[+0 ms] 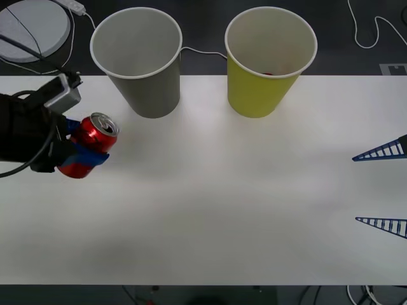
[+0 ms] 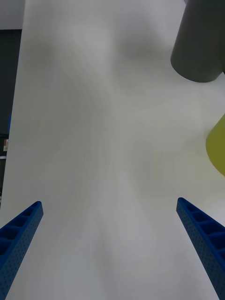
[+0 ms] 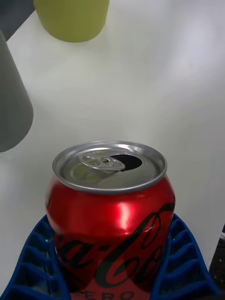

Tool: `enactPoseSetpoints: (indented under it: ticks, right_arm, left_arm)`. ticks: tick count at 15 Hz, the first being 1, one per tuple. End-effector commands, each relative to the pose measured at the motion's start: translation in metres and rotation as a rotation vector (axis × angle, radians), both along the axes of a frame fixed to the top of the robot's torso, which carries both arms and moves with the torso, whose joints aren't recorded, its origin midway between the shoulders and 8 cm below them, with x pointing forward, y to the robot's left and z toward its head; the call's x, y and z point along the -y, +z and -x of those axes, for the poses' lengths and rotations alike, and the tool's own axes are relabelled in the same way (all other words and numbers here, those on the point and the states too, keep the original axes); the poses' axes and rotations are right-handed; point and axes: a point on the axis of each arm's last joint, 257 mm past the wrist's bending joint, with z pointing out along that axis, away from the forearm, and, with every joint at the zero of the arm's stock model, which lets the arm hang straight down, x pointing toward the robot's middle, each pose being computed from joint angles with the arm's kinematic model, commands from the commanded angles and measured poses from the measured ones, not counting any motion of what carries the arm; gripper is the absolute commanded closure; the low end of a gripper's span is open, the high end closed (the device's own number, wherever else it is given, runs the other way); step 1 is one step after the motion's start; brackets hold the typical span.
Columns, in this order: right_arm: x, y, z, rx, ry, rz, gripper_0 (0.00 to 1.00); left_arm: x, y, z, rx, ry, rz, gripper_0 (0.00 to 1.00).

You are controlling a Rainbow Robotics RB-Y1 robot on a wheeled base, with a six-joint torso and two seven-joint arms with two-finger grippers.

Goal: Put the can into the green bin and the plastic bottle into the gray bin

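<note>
Your can sits in the left gripper at the left edge of the tabletop, tilted so its silver top and open mouth face up and toward the bins; the 2 blue fingers are closed around its lower half, one on each side, and the red body fills the gap between them. In the left wrist view the can stands with its pull tab lying flat beside the opening. Beyond it, at the far edge of the tabletop, you have the gray bin nearest the can and the green bin just beside that, further toward the right; both stand upright with their white rims up, and something small and red shows just inside the green bin's rim. Your right gripper waits at the right edge of the tabletop, well apart from everything, its 2 fingers spread wide with nothing between them.
</note>
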Motion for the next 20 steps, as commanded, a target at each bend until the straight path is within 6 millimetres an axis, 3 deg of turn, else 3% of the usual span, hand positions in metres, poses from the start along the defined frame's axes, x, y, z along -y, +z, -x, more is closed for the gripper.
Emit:
enactPoseSetpoints:
  ticks: [1,7,12,20]
  right_arm:
    - [0.0,0.0,0.0,0.0,0.0,0.0,0.0]
    - [0.0,0.0,0.0,0.0,0.0,0.0,0.0]
    - [0.0,0.0,0.0,0.0,0.0,0.0,0.0]
    - [0.0,0.0,0.0,0.0,0.0,0.0,0.0]
  left_arm:
    - [0.023,0.036,-0.014,0.02,0.012,0.0,1.0]
    - [0.095,0.098,-0.057,0.037,-0.022,0.001,1.0]
    - [0.159,0.158,-0.071,0.087,-0.088,0.023,1.0]
    - [0.267,0.18,-0.098,0.069,-0.112,-0.102,1.0]
